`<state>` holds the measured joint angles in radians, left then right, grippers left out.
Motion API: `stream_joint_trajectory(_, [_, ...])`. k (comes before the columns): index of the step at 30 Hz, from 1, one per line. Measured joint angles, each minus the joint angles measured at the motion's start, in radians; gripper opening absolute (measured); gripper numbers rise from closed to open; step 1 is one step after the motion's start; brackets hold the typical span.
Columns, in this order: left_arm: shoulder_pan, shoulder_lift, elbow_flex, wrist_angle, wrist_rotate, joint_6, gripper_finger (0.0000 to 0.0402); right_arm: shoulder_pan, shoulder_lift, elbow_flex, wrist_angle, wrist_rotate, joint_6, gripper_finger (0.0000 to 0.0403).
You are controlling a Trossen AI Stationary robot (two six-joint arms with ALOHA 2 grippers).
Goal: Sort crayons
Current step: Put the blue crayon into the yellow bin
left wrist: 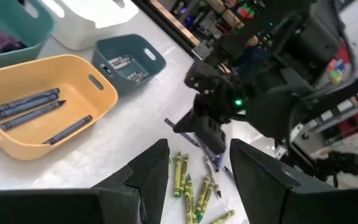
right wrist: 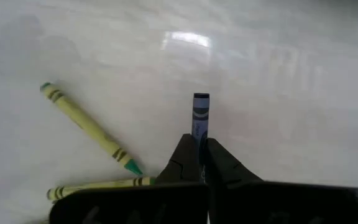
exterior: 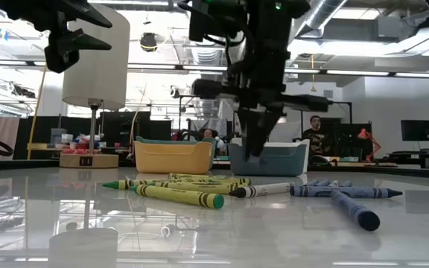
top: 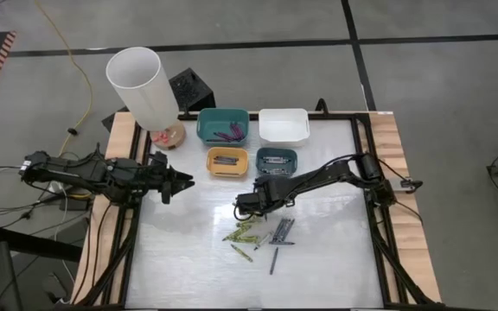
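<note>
Several loose crayons (top: 262, 235) lie near the table's front middle, yellow-green ones left, blue and grey ones right. Just beyond, the right gripper (right wrist: 201, 163) is clamped on a blue crayon (right wrist: 200, 118). Left gripper (top: 183, 181) hangs open off left. Bins (top: 227, 161) sit farther back.

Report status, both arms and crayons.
Right gripper shut on blue crayon, above pile. Left gripper open, waiting left side. Path to bins unobstructed.
</note>
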<state>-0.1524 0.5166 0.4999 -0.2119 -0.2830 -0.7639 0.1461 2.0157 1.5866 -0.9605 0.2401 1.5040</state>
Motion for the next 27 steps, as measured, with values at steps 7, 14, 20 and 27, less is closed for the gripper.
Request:
stream_joint_trajectory(7, [0.000, 0.000, 0.000, 0.000, -0.052, -0.053, 0.0160, -0.067, -0.012, 0.093, -0.003, 0.010, -0.227, 0.0000])
stream_joint_trajectory(14, [0.000, 0.000, 0.000, -0.001, -0.110, -0.071, 0.0160, -0.151, -0.012, 0.181, 0.038, 0.031, -0.489, 0.0000])
stream_joint_trajectory(20, [0.000, 0.000, 0.000, 0.000, -0.159, -0.072, 0.0160, -0.226, -0.013, 0.196, 0.321, 0.035, -0.854, 0.0000])
stream_joint_trajectory(27, [0.000, 0.000, 0.000, -0.002, -0.247, -0.089, 0.0160, -0.261, 0.002, 0.181, 0.605, 0.023, -1.399, 0.0000])
